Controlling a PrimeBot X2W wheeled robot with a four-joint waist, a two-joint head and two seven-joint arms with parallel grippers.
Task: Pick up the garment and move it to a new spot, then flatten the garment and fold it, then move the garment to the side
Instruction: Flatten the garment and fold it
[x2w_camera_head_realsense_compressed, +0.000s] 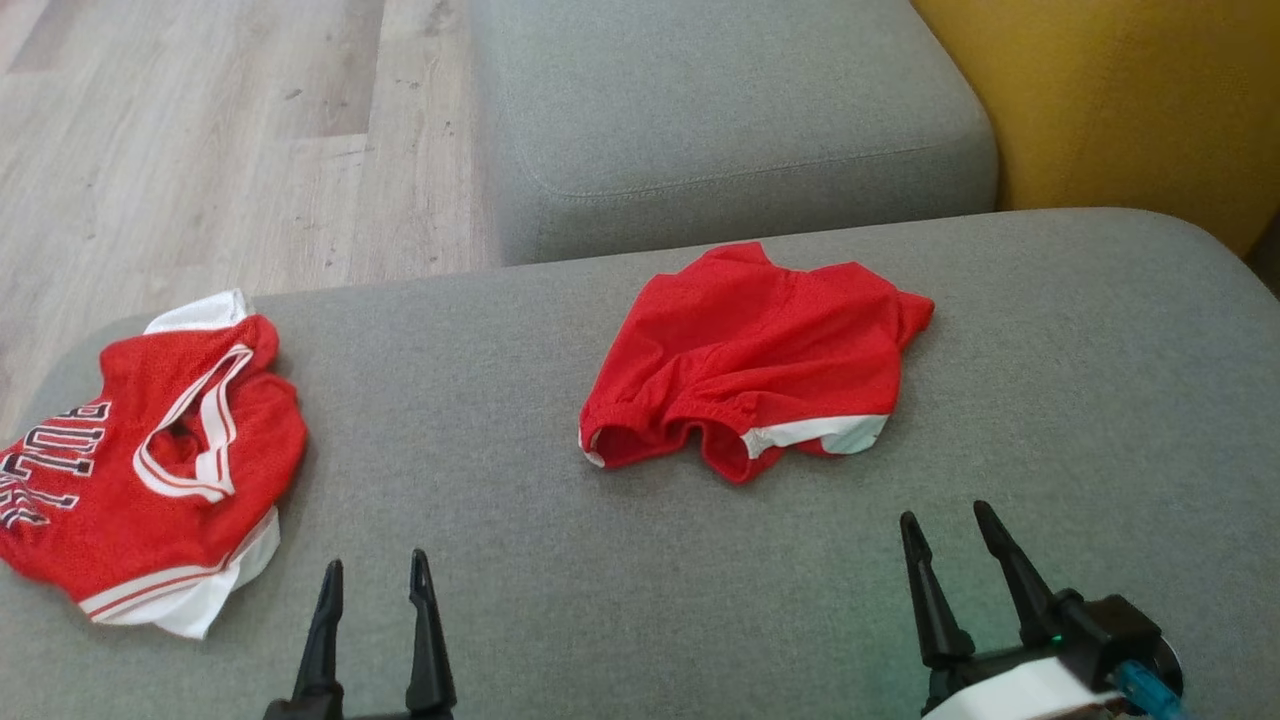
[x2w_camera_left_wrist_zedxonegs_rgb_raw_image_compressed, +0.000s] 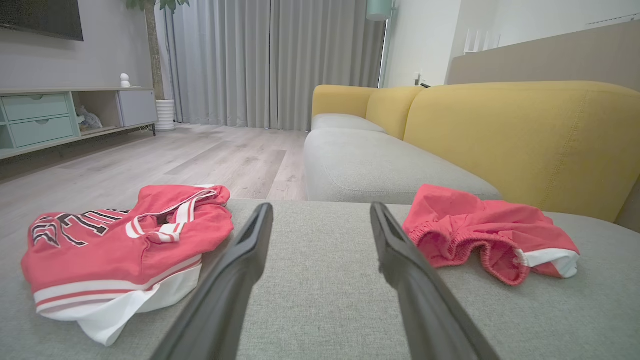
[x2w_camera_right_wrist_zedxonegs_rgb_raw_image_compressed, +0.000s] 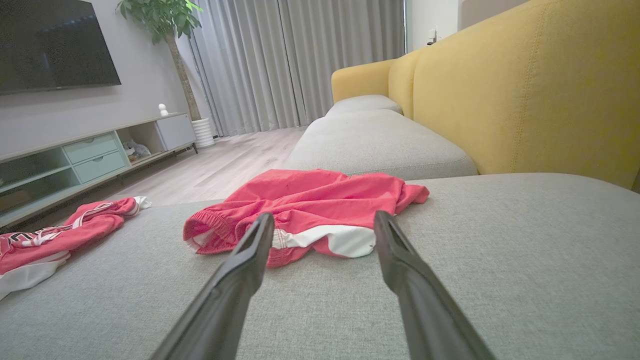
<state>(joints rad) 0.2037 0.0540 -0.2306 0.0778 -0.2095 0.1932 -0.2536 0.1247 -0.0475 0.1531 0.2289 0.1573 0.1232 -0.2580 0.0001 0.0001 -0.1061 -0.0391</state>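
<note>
My left gripper (x2w_camera_head_realsense_compressed: 375, 560) and right gripper (x2w_camera_head_realsense_compressed: 945, 514) are spread, empty, above the grey cushion (x2w_camera_head_realsense_compressed: 620, 600). Red shorts (x2w_camera_head_realsense_compressed: 750, 360) crumpled at right's 11 o'clock, jersey (x2w_camera_head_realsense_compressed: 150, 460) at left's 10.

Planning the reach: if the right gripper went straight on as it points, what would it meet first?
Probably the crumpled red mesh shorts with white trim, at their near hem; the right gripper aims there, though depth is unclear.

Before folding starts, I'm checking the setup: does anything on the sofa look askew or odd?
Both garments lie crumpled on the grey cushion: the red shorts bunched in the middle, the red jersey rumpled at its left edge. Nothing looks torn or spilled.
</note>
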